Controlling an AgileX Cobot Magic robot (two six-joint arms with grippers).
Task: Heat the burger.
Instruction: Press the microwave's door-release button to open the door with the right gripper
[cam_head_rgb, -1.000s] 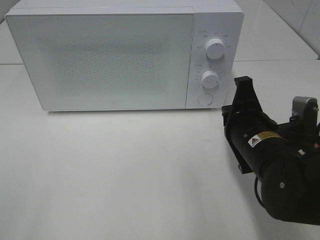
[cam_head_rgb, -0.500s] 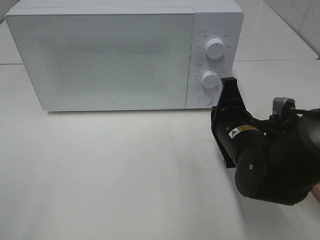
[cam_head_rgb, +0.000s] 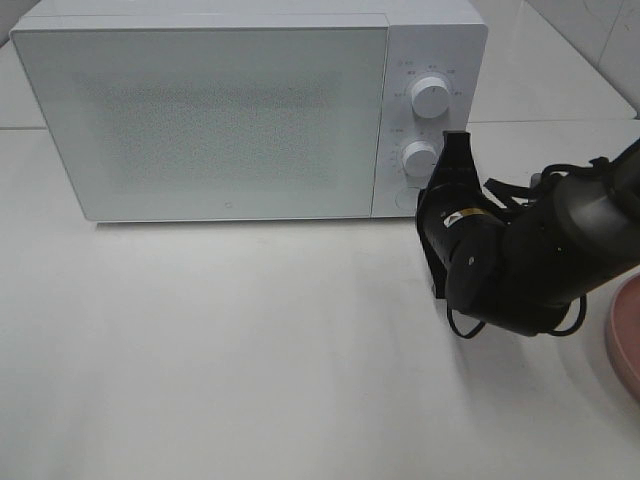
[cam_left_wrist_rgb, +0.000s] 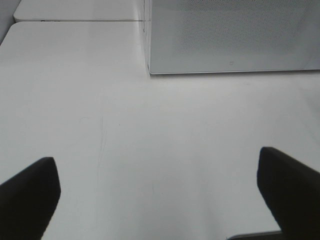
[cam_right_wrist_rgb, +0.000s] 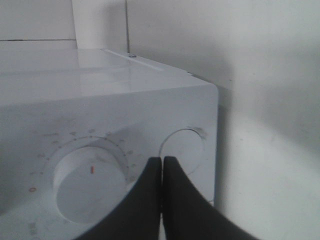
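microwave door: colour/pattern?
The microwave door is white with a fine grey dotted mesh; best in the exterior high view.

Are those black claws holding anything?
Nothing. The right gripper is shut empty before the white box-shaped microwave oven; the left gripper is open, empty.

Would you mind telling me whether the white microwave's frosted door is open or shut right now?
Shut: the white microwave's frosted door sits flush with the control panel, with no gap showing.
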